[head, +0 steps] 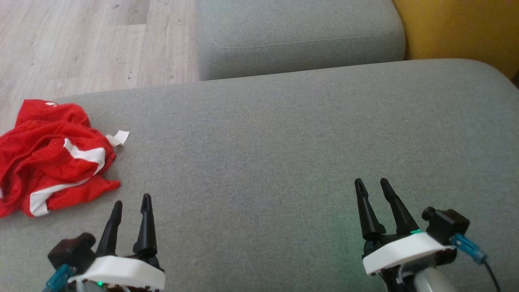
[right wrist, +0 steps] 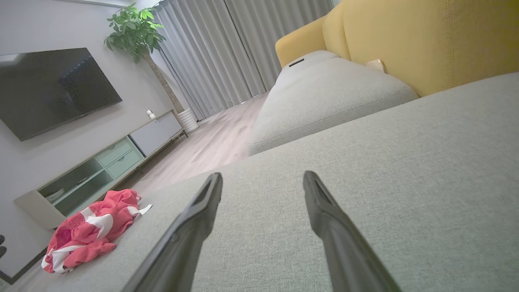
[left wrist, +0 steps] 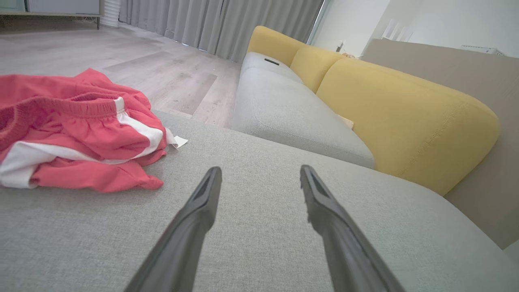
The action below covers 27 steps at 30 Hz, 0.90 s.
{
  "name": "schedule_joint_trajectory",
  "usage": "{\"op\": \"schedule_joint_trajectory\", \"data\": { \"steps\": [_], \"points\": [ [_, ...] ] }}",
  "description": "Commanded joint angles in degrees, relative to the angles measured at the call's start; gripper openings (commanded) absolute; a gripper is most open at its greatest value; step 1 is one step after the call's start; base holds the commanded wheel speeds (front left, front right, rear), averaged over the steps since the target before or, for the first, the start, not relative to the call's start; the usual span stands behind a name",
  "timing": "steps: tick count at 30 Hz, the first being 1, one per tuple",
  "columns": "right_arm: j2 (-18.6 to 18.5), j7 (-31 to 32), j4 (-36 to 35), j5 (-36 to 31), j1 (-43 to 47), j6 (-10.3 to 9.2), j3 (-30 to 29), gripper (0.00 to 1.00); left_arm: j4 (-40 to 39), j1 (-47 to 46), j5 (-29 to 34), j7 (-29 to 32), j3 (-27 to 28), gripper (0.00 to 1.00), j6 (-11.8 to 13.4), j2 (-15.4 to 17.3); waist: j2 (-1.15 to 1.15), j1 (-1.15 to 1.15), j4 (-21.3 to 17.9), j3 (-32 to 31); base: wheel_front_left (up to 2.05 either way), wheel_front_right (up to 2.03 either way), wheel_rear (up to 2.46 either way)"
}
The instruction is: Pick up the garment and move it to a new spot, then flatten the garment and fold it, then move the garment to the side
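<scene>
A: Grey sofa seat (head: 259, 142) spreads across the head view, with a second grey cushion (head: 300, 36) behind it, a yellow backrest (head: 458, 28) at the far right and pale wood floor (head: 81, 44) at the far left. Where is the garment?

B: That garment (head: 52, 158) is red with white stripes. It lies crumpled at the seat's left edge, and part of it runs off the left side of the picture. A white tag (head: 119, 137) sticks out on its right.

A: And the left hand?

B: My reading is that the left hand (head: 131, 199) sits at the lower left, just beside the garment's near edge. Its two fingers are spread apart with nothing between them, and no cloth touches them.

A: What about the right hand?

B: Well apart from the garment, the right hand (head: 371, 181) is at the lower right. Its fingers are likewise spread and empty, over bare grey fabric.

A: Anything further off?

B: From the right wrist, a television (right wrist: 52, 89) hangs on the wall. Near it are a leafy plant (right wrist: 134, 30), grey curtains (right wrist: 211, 52) and a low cabinet (right wrist: 101, 166) across the floor.
</scene>
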Motion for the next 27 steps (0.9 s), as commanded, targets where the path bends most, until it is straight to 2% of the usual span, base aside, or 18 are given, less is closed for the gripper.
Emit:
{"op": "schedule_joint_trajectory", "data": {
  "steps": [1, 27],
  "points": [
    [-0.40, -1.14, -1.87, -2.14, -3.11, 0.10, 1.12, 1.00, -2.64, -1.63, 2.26, -0.95, 1.84, 1.00, -0.14, -0.06, 0.00, 0.00, -0.03, 0.02, 0.00, 0.00, 0.00],
    [-0.49, -5.35, 1.86, -17.86, -3.58, 0.13, -0.45, 1.00, -5.88, 0.48, 20.59, -5.14, 1.64, 1.00, 0.01, -0.98, 0.00, 0.00, -0.27, -0.63, 0.00, 0.00, 0.00]
  ]
}}
